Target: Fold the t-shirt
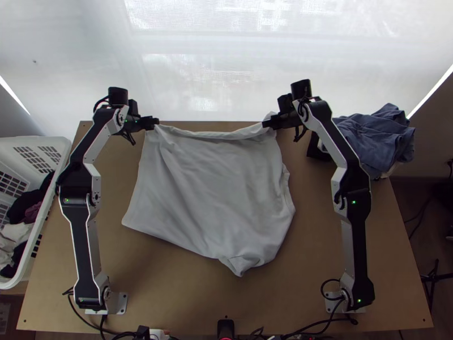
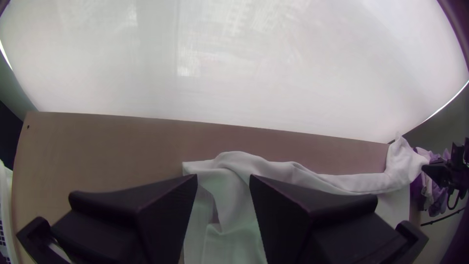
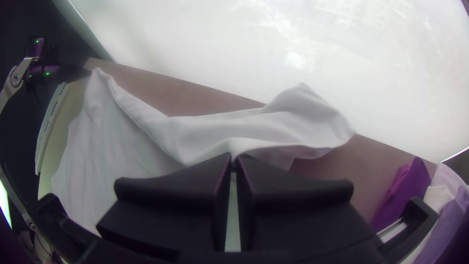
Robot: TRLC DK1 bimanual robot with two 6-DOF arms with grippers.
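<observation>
At the far left a white basket (image 1: 34, 140) stands beside the surface (image 1: 153, 283), with dark, maroon and pale clothes (image 1: 25, 207) inside. Next comes the left arm (image 1: 82, 232), reaching up from its base near the surface's near left corner. The left tool (image 1: 156, 121) is at the t-shirt's far left corner, its two fingers apart, with pale cloth showing in the gap between them. The t-shirt (image 1: 209, 187) lies mostly spread over the middle of the surface, light grey, with soft creases running down it. Its far edge makes a narrow folded band between the two tools, and its near edge slants down to a small bunched bit right of the middle. At the far right corner of the cloth, the right tool (image 1: 267, 123) has its fingers together, clamped on the t-shirt, with a loose flap standing out beyond them. Past the right arm (image 1: 354, 226), a heap of blue clothes (image 1: 376, 136) sits at the surface's far right corner
</observation>
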